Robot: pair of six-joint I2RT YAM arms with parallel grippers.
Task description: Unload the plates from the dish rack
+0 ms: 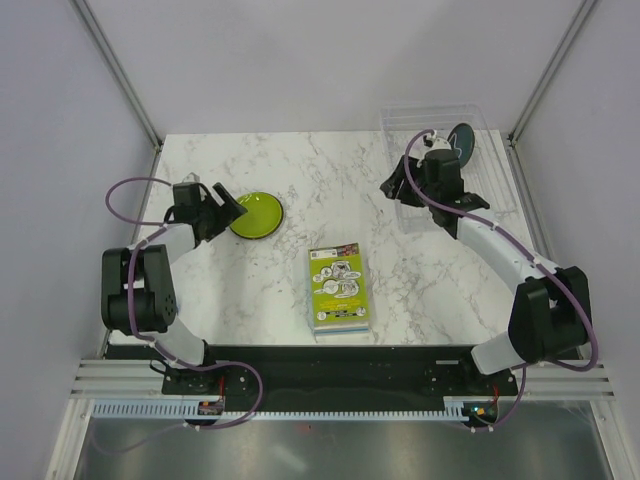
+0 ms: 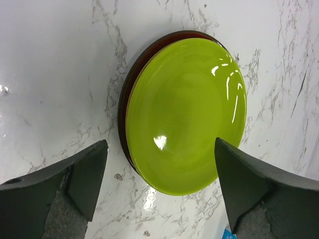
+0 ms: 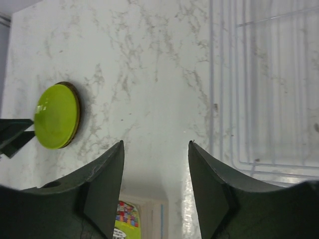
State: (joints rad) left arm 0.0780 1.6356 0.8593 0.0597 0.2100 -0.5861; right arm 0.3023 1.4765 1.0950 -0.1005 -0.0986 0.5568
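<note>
glossy lime green plate, polished marble-look table, clear plastic dish rack, glossy book

Stacked plates left of book
</note>
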